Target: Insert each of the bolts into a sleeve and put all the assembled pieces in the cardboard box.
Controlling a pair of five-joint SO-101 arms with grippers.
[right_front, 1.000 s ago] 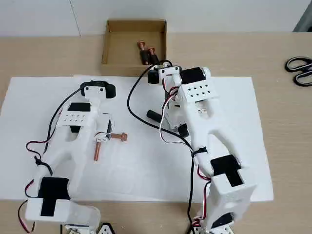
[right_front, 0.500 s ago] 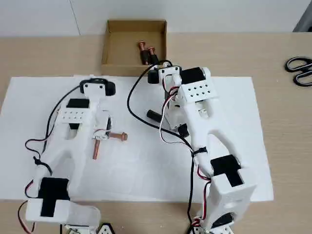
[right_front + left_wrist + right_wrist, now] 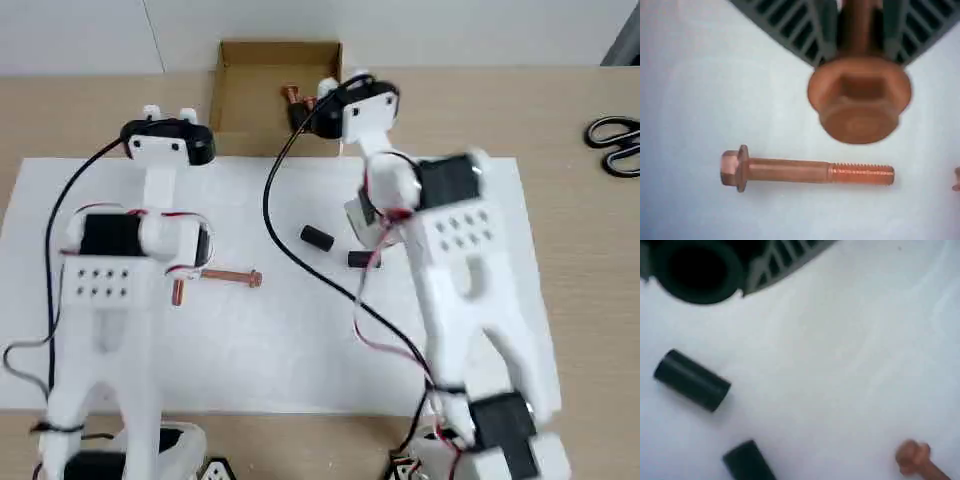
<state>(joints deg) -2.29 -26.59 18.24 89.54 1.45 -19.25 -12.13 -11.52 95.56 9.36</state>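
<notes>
**1. Task items.** The held bolt (image 3: 859, 102) was pinched by its shank between the ribbed fingers (image 3: 790, 30) of my left gripper (image 3: 857, 22). Its hex head projected past the fingertips, clear of the paper sheet (image 3: 280, 350). The loose bolt (image 3: 807, 170) lay flat on the sheet near the held one. My right gripper (image 3: 696, 265) was clamped on the held sleeve (image 3: 690, 296), whose open bore faced my wrist camera. The first loose sleeve (image 3: 317, 238) and the second loose sleeve (image 3: 363, 260) lay on the sheet near each other, beside my right arm. The cardboard box (image 3: 225, 90) stood on the table (image 3: 580, 250) at the far edge of the sheet, with the assembled pieces (image 3: 298, 100) inside, toward its right wall. The scissors (image 3: 615, 132) lay on the table, well apart at the far right.

**2. Arm pose.** Both my arms were raised high over the sheet and stretched from the near table edge toward the box. The far end of my right arm was over the box's near right corner. The far end of my left arm stood just left of the box.

**3. Change from 0.5 s earlier.** Both arms had risen toward the high camera. The held bolt, earlier seen as a long shank, now showed as a short stub. The second loose sleeve, earlier partly covered by my right arm, lay exposed. The loose bolt, the first loose sleeve and the box contents had not shifted.
</notes>
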